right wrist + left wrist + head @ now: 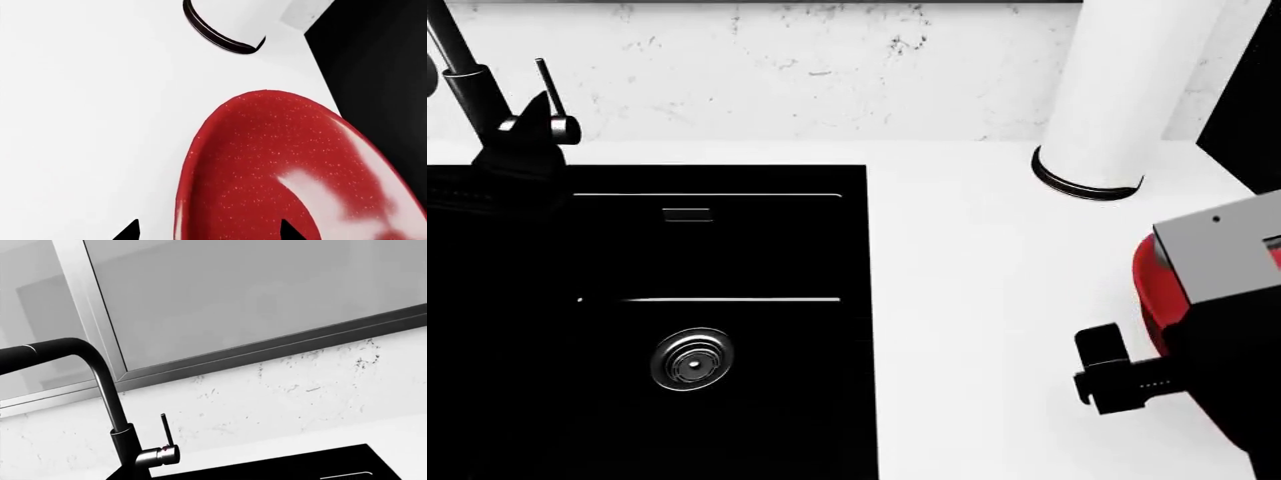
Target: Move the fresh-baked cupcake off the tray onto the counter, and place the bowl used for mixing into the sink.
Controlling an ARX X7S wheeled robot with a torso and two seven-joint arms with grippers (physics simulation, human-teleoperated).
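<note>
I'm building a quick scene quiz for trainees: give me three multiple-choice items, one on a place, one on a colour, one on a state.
1. Where is the bowl?
A. in the sink
B. on the counter
C. on the faucet

2. What colour is the sink?
A. black
B. white
C. red

3. What lies in the sink basin?
A. a cupcake
B. the bowl
C. nothing beyond its drain

Answers:
1 B, it sits on the white counter under the right arm.
2 A, the basin is black.
3 C, only the silver drain shows.
</note>
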